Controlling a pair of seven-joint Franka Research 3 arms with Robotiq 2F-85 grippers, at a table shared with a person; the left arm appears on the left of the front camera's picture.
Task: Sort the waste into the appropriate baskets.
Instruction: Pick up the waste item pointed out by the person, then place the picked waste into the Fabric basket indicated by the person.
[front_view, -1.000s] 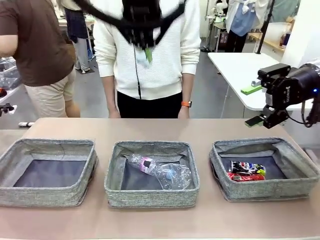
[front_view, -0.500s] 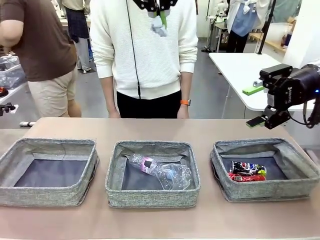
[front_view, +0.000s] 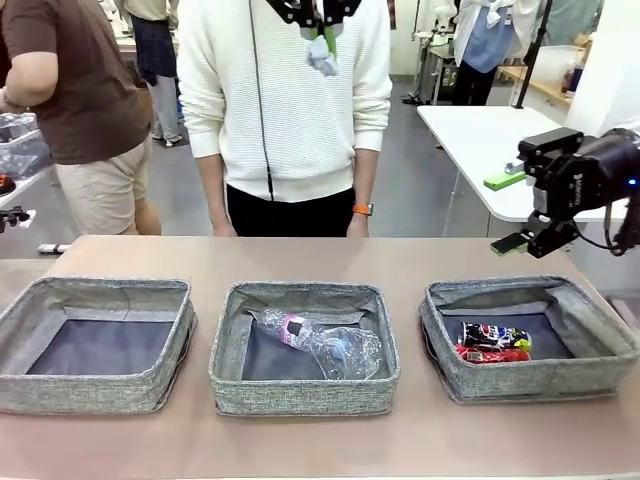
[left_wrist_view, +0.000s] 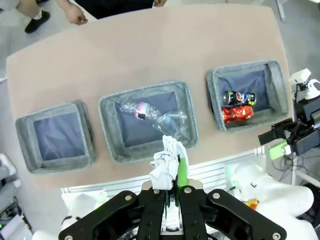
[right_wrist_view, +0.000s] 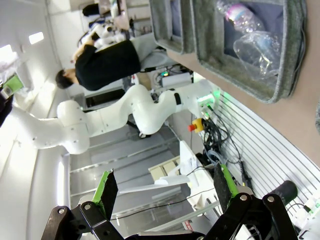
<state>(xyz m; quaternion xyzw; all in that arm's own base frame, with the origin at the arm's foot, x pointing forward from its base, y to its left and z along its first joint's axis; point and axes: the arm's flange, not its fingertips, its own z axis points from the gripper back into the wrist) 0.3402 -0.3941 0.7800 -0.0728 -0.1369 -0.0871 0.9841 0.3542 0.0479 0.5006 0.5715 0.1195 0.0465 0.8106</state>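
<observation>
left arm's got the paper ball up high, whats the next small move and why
Probably carry it over the left basket and lower before opening. The left gripper is shut on the crumpled paper ball high above the table, the middle basket holds bottles, the right basket holds cans, and the left one looks unused.

Robotics lab: white work table (front_view: 480, 130), cabling (right_wrist_view: 220, 145), people standing about.
</observation>
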